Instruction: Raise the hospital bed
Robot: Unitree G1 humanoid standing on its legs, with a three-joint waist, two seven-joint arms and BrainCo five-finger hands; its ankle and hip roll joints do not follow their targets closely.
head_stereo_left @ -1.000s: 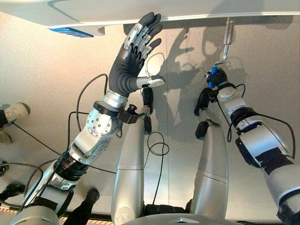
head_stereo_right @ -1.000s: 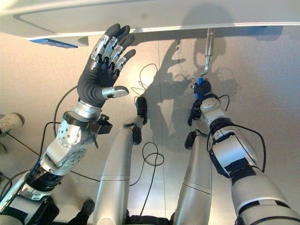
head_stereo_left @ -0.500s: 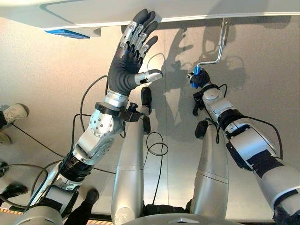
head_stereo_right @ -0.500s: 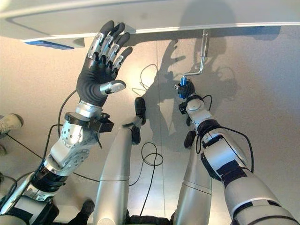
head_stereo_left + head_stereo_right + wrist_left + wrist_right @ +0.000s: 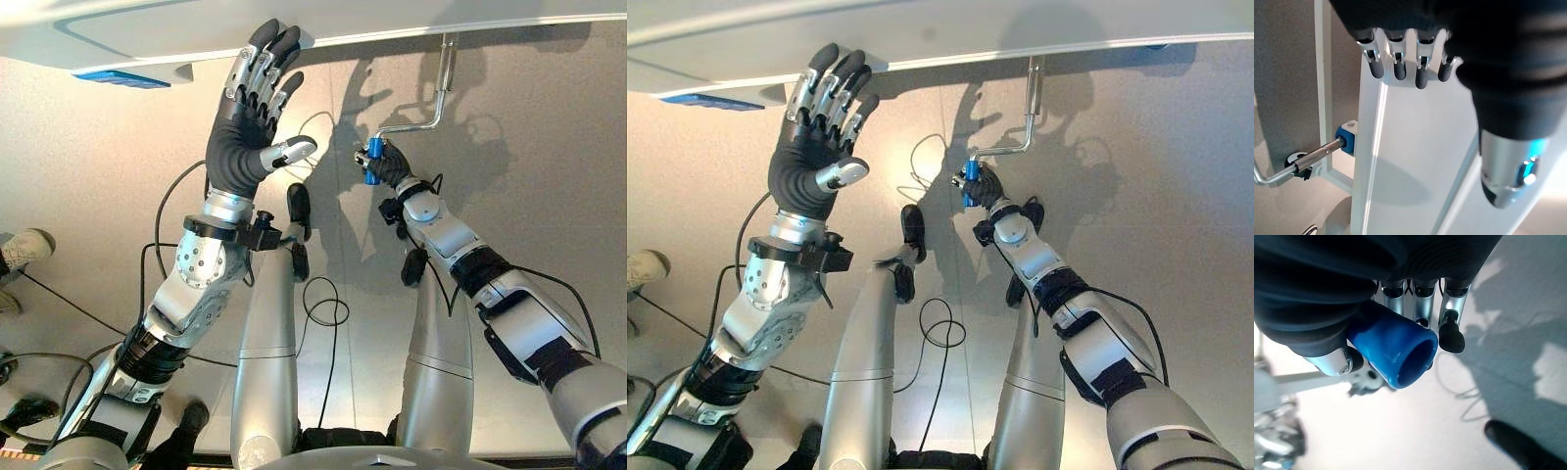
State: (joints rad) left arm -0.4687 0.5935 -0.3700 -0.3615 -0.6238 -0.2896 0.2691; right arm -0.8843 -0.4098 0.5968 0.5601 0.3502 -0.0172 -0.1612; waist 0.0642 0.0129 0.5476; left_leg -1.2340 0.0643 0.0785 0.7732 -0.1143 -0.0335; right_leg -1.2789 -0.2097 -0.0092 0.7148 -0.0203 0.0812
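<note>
Grey speckled floor spreads below the white bed frame (image 5: 176,29) along the far edge. Just right of centre, the right hand (image 5: 390,164) is clenched round the blue grip (image 5: 371,162) of the steel crank (image 5: 436,93) that hangs from the frame. The left hand (image 5: 245,117), fingers straight, rests against the frame's edge at left. Good cranking likely needs smooth full circles, wrist following the grip, left hand steadying.
</note>
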